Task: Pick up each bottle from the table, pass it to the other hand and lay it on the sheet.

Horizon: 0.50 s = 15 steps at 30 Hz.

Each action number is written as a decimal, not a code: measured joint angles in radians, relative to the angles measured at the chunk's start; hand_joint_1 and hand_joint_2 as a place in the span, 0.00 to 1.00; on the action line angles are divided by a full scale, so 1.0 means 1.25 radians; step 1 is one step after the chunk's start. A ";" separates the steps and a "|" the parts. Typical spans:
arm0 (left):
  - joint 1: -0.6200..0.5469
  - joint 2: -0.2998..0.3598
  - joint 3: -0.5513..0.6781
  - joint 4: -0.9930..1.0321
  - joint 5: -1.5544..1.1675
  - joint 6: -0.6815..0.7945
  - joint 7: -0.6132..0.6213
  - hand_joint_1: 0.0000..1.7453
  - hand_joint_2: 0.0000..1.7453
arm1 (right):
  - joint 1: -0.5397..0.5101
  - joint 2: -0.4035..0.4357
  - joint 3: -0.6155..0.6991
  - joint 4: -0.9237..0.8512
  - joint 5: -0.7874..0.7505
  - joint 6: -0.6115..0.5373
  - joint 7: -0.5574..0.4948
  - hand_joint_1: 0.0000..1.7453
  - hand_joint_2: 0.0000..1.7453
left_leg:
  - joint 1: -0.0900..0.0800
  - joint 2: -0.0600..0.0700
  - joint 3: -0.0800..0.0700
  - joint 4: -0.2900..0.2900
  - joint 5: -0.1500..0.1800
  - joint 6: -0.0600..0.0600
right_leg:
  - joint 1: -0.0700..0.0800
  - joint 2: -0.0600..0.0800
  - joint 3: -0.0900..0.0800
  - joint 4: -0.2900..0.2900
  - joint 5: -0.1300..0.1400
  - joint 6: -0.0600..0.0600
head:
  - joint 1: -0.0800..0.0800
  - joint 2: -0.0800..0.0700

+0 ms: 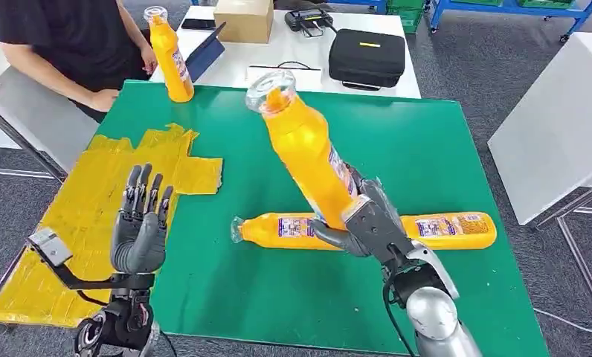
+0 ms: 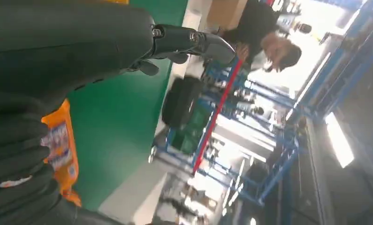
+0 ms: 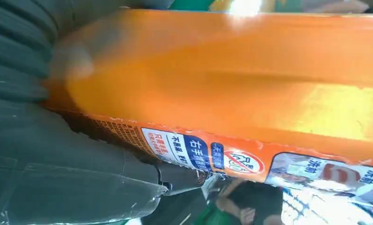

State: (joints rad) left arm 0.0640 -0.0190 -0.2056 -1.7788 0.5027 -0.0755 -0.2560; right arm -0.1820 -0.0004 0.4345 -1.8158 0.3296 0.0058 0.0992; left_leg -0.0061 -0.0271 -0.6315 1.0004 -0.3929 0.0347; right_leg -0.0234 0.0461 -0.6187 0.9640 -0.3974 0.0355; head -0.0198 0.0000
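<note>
- The left hand (image 1: 139,227) hovered over the yellow sheet (image 1: 92,193), fingers spread wide, holding nothing.
- The right hand (image 1: 367,223) gripped a raised orange bottle (image 1: 308,152) low on its body, tilted; it could well slip at handover.
- A second bottle (image 1: 434,229) lay on the green counter (image 1: 442,149) behind it.
- A third bottle (image 1: 172,59) stood far off beside a person (image 1: 70,37).
- The label print was Chinese, partly too small to read.

Grey carpet floor (image 1: 457,67), white table (image 1: 293,48) behind, blue shelving (image 2: 269,154), bright overhead light (image 2: 338,140)
</note>
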 measured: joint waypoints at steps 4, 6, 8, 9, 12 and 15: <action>-0.018 -0.010 -0.046 0.004 0.024 -0.002 0.021 0.00 1.00 | -0.030 0.015 -0.006 0.021 0.044 -0.032 0.021 1.00 1.00 | 0.000 0.000 0.000 0.000 0.000 0.000 | 0.000 0.000 0.000 0.000 0.000 0.001 | 0.000 0.000; -0.037 -0.017 -0.068 0.012 0.006 0.017 0.021 0.00 1.00 | -0.055 0.026 -0.005 0.049 0.071 -0.041 0.028 1.00 1.00 | 0.000 0.000 0.000 0.000 0.000 0.001 | 0.000 0.000 0.000 0.000 0.001 0.001 | 0.000 0.000; -0.057 -0.028 -0.082 0.027 0.005 0.043 0.023 0.00 1.00 | -0.076 0.042 -0.003 0.082 0.101 -0.046 0.030 1.00 1.00 | 0.000 0.000 -0.001 0.000 0.001 0.001 | 0.000 0.000 0.000 0.000 0.001 0.002 | 0.000 0.000; -0.066 -0.033 -0.086 0.035 0.012 0.051 0.025 0.00 1.00 | -0.086 0.049 0.002 0.098 0.116 -0.047 0.033 1.00 1.00 | 0.000 0.000 -0.001 0.000 0.001 0.001 | 0.000 0.000 0.000 0.000 0.001 0.002 | 0.000 0.000; -0.098 -0.047 -0.091 0.054 0.028 0.077 0.032 0.00 1.00 | -0.113 0.078 0.034 0.147 0.156 -0.048 0.055 1.00 1.00 | 0.000 0.000 -0.001 0.000 0.001 0.000 | 0.000 0.000 0.000 0.000 0.002 0.002 | 0.000 0.000; -0.112 -0.053 -0.090 0.057 0.046 0.096 0.039 0.00 1.00 | -0.137 0.106 0.066 0.186 0.183 -0.047 0.074 1.00 1.00 | 0.001 0.000 -0.001 0.000 0.001 0.000 | 0.000 0.000 0.000 0.000 0.002 0.002 | 0.000 0.000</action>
State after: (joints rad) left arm -0.0760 -0.0851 -0.3178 -1.7075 0.5600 0.0447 -0.2071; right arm -0.3531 0.1320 0.5173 -1.5830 0.5581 -0.0534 0.1915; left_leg -0.0052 -0.0268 -0.6325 1.0004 -0.3910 0.0352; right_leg -0.0229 0.0462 -0.6191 0.9646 -0.3953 0.0382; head -0.0198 0.0000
